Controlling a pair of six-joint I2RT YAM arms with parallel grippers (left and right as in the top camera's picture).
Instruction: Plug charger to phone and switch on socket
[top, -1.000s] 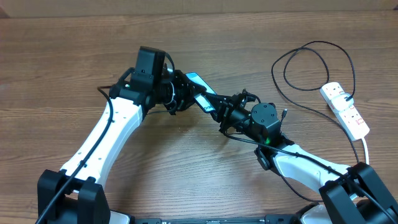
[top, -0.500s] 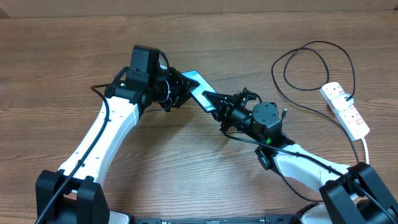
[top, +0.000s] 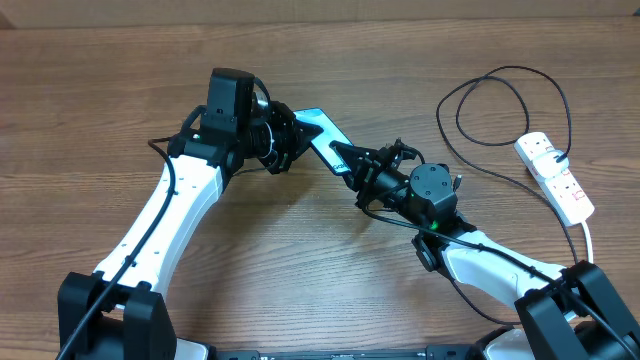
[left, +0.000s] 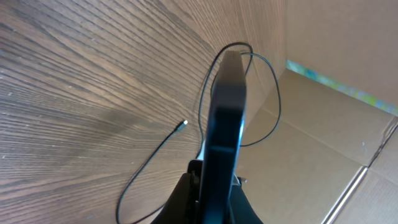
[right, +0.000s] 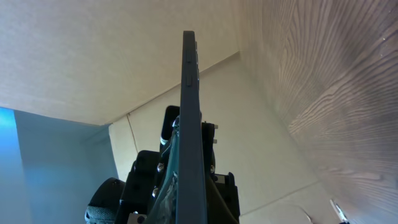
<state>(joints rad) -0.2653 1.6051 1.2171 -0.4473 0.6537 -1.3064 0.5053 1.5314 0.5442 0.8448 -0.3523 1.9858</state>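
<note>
Over table (top: 90, 90) — one phone (top: 318, 131), one charger (top: 510, 68); one socket (top: 556, 178)

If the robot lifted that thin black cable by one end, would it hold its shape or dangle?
Probably dangle: the charger lies in loose, uneven loops on the table, so it looks floppy. It is very thin, so likely light and easy to drag. Its small plug tip lies free, so that end may swing.

The left white-shelled arm (top: 165, 215) and the right white-shelled arm (top: 490, 265) had black joints (top: 432, 190), black boxy wrist modules (top: 230, 100) and thin black cables (top: 176, 178).
</note>
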